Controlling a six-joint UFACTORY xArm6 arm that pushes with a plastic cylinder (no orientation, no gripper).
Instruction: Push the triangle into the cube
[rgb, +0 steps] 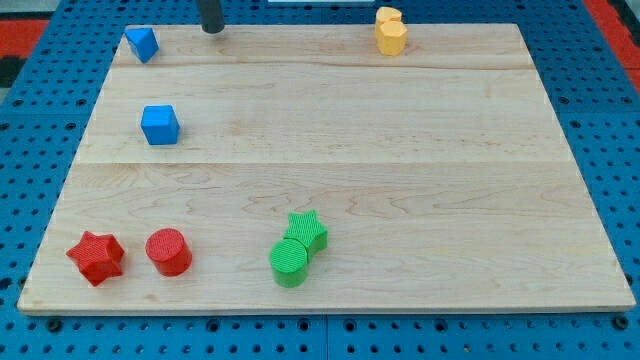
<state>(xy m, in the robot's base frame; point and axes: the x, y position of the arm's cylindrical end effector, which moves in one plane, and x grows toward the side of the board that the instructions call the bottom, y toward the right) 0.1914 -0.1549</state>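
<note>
A blue triangle block (142, 43) lies at the top left corner of the wooden board (400, 150). A blue cube (160, 125) sits below it, toward the view's bottom, with a clear gap between them. My tip (212, 31) is at the board's top edge, to the right of the triangle and apart from it. The rod runs out of the view's top.
A yellow heart-shaped block (390, 31) sits at the top right. A red star (96, 258) and a red cylinder (169, 251) lie at the bottom left. A green star (306, 230) touches a green cylinder (290, 262) at the bottom middle.
</note>
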